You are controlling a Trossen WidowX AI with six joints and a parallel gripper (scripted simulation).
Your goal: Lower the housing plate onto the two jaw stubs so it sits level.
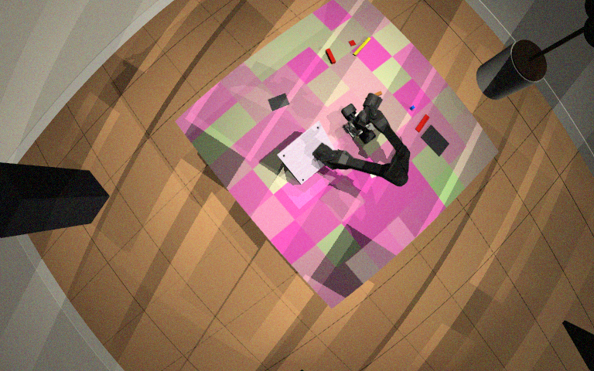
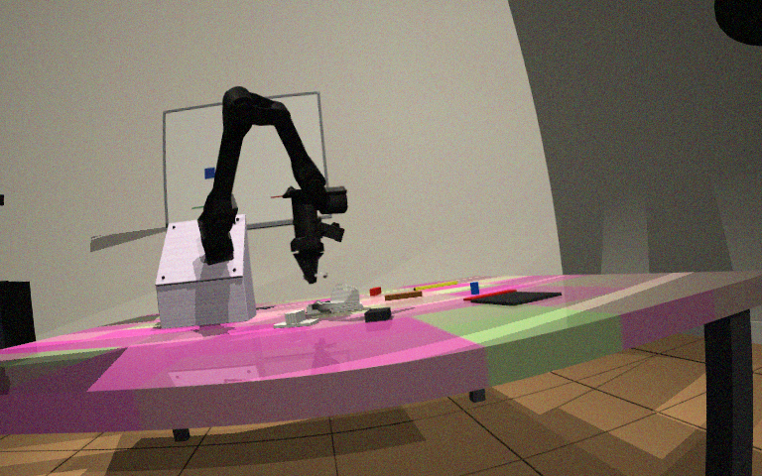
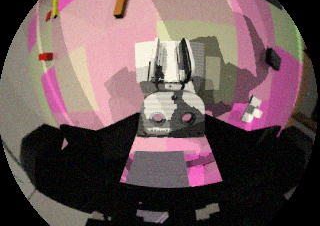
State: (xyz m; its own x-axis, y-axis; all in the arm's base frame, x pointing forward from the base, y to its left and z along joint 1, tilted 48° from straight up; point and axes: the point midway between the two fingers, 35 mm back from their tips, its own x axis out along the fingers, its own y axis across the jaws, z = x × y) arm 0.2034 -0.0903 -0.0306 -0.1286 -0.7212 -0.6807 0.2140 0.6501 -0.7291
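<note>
The housing plate (image 3: 172,100), light grey with two round holes, fills the gap between the fingers in the wrist view. My gripper (image 2: 313,276) (image 3: 171,116) is shut on it, fingers pointing down, above the table. Just beyond the plate in the wrist view, the two jaws (image 3: 156,61) (image 3: 186,61) stand upright side by side, over a white base (image 3: 143,61). In the exterior view the grey-white assembly (image 2: 344,295) lies below and right of the fingertips. The arm hides most of it in the top view. The stubs and their contact with the plate cannot be made out.
A small white block (image 2: 294,317) (image 3: 251,109) and a black block (image 2: 378,314) (image 3: 273,59) lie near the assembly. An orange-brown bar (image 2: 403,295) (image 3: 121,1) lies beyond it. The arm's base sits on a sloping white box (image 1: 298,156) (image 2: 182,253). Dark pads (image 1: 278,102) (image 1: 435,141) lie farther off.
</note>
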